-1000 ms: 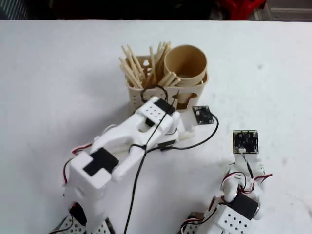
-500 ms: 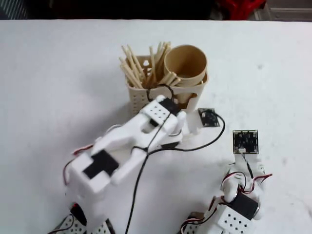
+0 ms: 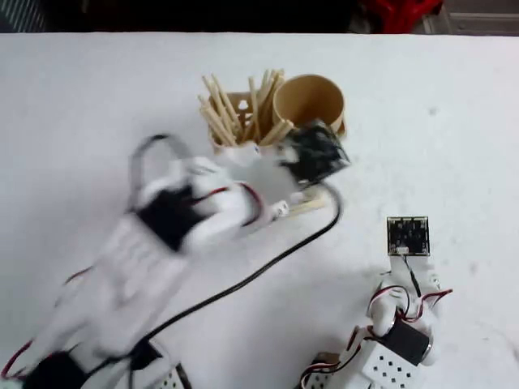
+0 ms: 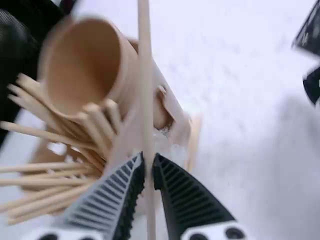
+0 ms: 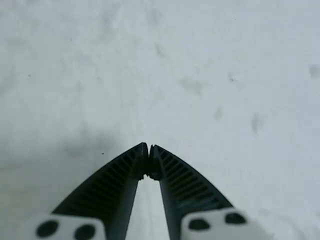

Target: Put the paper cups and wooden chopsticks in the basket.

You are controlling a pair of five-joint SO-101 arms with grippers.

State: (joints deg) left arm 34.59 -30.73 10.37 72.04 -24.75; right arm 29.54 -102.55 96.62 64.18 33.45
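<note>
Basket (image 4: 174, 112), beige with cut-out walls, stands on the white table (image 3: 97, 97) and serves as the reference for all positions below.

Left arm (image 3: 154, 243): the largest body in the high view, it runs from the table's near edge up to the near wall of the basket, and its wrist covers most of that wall. A black cable (image 3: 259, 267) loops over the table on the near side of the basket.

Right arm (image 3: 401, 332): folded low, well apart from the basket, near and to the right of it. The right gripper (image 5: 149, 150) has its jaws pressed together with nothing between them, over bare table.

Paper cup (image 3: 308, 101): upright inside the basket, in its right-hand part, with the mouth open upward. Whether more cups are nested in it cannot be told.

Chopsticks (image 3: 231, 113): a bundle inside the basket, in its left-hand part beside the cup, with the ends fanned out above the rim.

Left gripper (image 4: 148, 160): just outside the basket's near wall, its jaws pinching a single chopstick (image 4: 145, 75). This stick crosses in front of the basket and passes the side of the cup; where its far end lies cannot be told.

Loose stick (image 3: 312, 207): pale, seemingly another chopstick, flat on the table just beside the basket's near wall.
</note>
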